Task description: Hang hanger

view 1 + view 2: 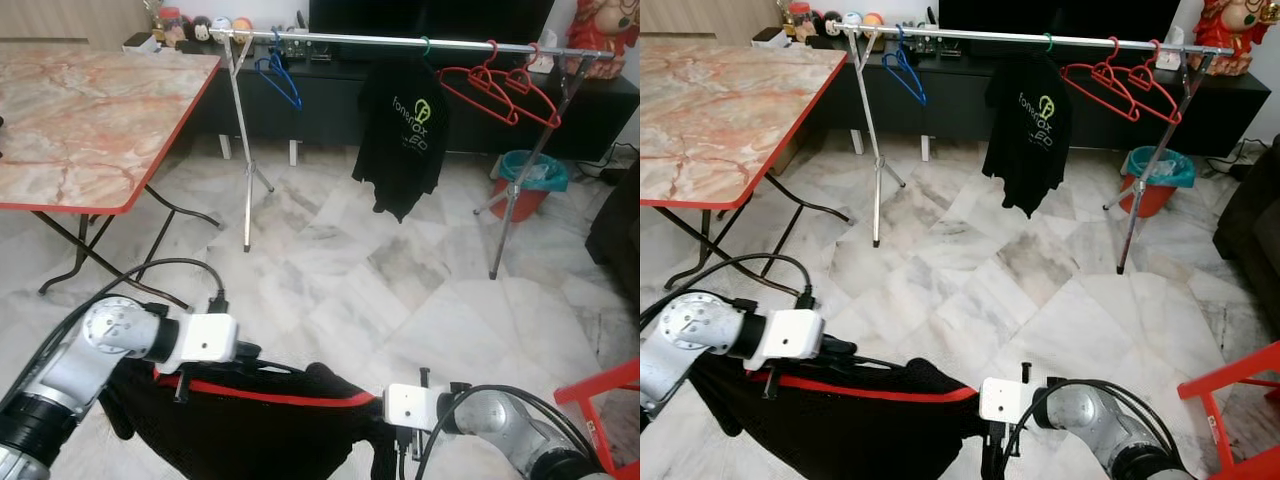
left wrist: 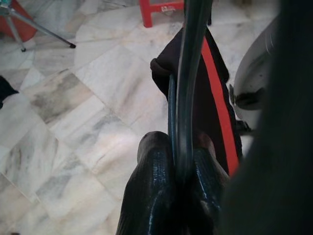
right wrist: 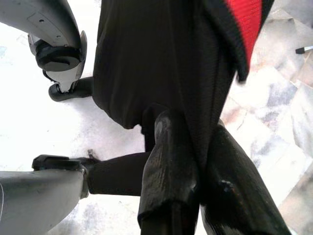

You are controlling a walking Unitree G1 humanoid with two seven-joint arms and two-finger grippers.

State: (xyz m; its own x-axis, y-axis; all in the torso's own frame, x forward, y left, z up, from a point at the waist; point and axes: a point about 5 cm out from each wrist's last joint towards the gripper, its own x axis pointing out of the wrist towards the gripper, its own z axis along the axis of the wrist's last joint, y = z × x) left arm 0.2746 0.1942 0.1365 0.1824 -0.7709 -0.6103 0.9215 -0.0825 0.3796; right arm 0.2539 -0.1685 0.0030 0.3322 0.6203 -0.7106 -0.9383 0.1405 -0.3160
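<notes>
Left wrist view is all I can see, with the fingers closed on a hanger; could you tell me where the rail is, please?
Observer: The rail stands ahead of the robot, across the room from the left gripper and its hanger.
Operator: Is there room on it?
Observer: A bare stretch lies between a blue hanger and a hung black T-shirt; red hangers sit further right.
Operator: And the other arm?
Observer: The right gripper is shut on the black garment, which is stretched between both arms.
</notes>
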